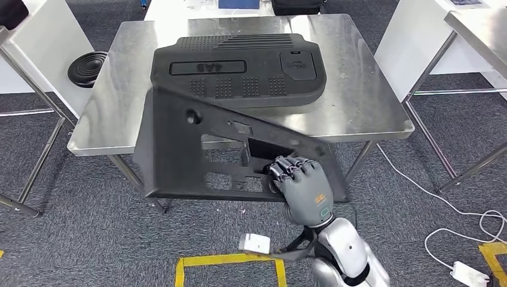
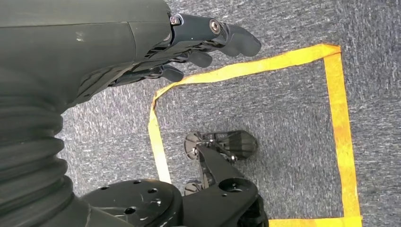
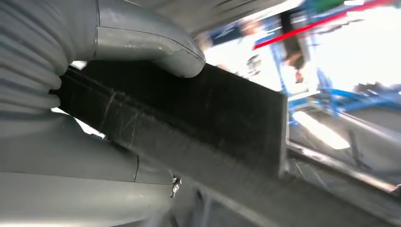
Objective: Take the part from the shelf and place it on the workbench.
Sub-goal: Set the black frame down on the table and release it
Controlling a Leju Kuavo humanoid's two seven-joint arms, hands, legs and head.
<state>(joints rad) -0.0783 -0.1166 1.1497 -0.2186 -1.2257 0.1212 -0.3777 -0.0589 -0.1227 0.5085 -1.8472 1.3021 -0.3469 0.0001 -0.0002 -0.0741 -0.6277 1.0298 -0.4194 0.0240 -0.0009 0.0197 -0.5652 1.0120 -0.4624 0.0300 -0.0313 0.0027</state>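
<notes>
My right hand [image 1: 302,185] grips a large flat black panel [image 1: 179,149] with several cut-outs by its lower right part. The panel hangs tilted in front of the steel workbench [image 1: 359,89], its upper edge overlapping the bench's near edge. In the right wrist view the thumb [image 3: 156,47] presses on the panel's dark edge [image 3: 213,109]. A second black moulded part [image 1: 239,66] lies flat on the middle of the workbench. My left hand [image 2: 142,47] hangs over the carpet, fingers loosely bent and holding nothing.
A black round ribbed object [image 1: 88,67] lies left of the bench beside a white panel. White tables stand at both sides. Yellow tape [image 1: 227,260] marks the carpet near my feet, and a white cable with a power strip [image 1: 466,272] lies at the right.
</notes>
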